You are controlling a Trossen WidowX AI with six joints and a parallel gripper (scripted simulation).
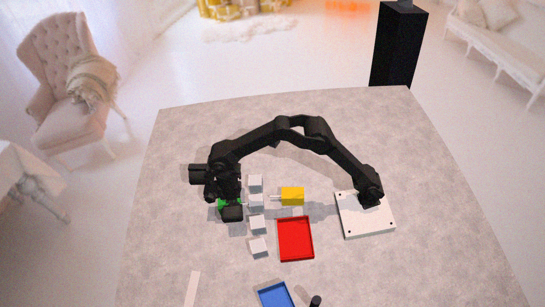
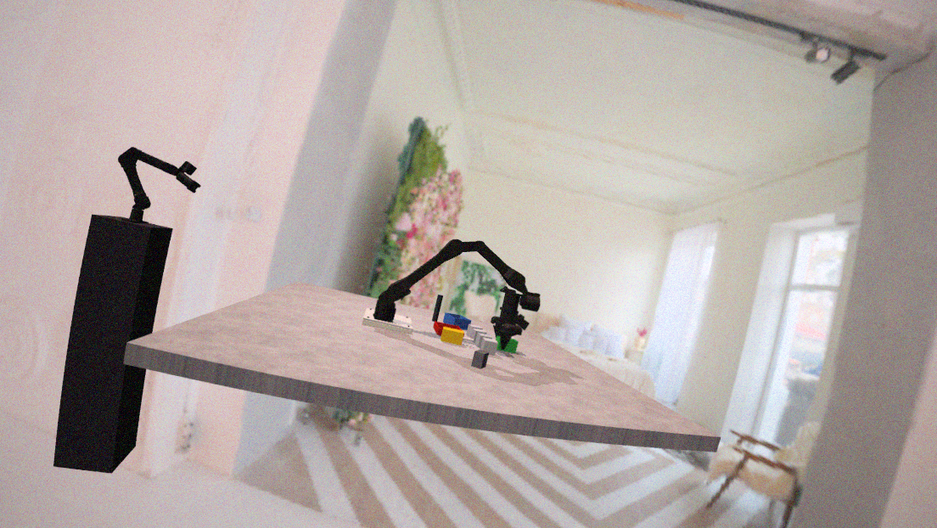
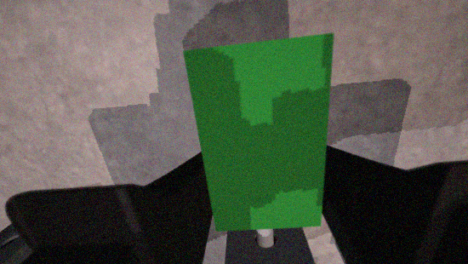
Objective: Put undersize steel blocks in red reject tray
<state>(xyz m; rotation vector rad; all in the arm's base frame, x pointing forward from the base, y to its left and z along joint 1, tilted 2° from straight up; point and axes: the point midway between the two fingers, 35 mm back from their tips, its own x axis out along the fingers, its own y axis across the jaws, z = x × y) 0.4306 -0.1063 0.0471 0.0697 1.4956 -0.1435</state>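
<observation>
- You have the gripper (image 1: 229, 206) (image 2: 506, 342) (image 3: 257, 148) pinching the green GO gauge (image 1: 221, 204) (image 2: 511, 345) (image 3: 255, 106) by its handle, left of the red reject tray (image 1: 295, 239) (image 2: 436, 328) in the top view.
- Your four steel blocks (image 1: 257, 224) (image 2: 487, 345) stand in a row between gauge and tray (all outside the tray).
- The gauge's pin (image 3: 265, 239) meets the hole in the block second from the row's far end (you can't tell how deep it goes).
- Your yellow gauge (image 1: 292, 195) (image 2: 452, 336) lies just beyond the tray, its pin pointing toward the row.
- The blue tray (image 1: 276, 295) (image 2: 457, 320) sits on the tray's opposite side.
- Your arm's white base plate (image 1: 366, 224) (image 2: 406, 322) is right of it.
</observation>
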